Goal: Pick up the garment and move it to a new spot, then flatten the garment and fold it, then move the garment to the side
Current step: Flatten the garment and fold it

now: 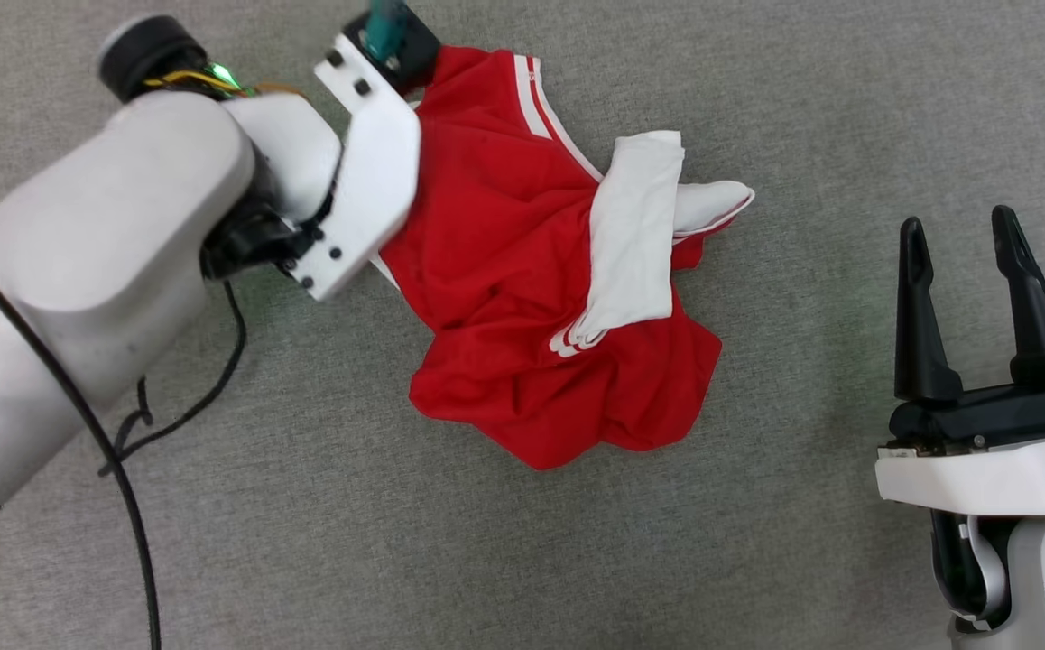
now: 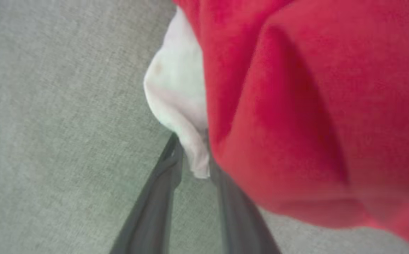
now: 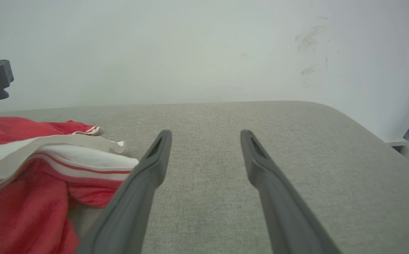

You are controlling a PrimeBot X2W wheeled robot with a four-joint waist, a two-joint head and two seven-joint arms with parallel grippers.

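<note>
— Left tool (image 2: 192,146) is seemingly pinching the garment (image 1: 495,271) by its white edge, though blur is hiding contact.
— Right tool (image 1: 957,221) is hovering spread, well apart; the garment is lying crumpled on the bench (image 1: 757,506), leftward.

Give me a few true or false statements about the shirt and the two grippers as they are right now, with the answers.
1. The garment lies spread out flat. False: it lies crumpled in a heap on the grey surface.
2. The right gripper is open and apart from the garment. True.
3. A white sleeve lies across the red body of the garment. True.
4. The left gripper is well clear of the garment. False: in the left wrist view, white cloth of the garment sits between its fingers.
</note>
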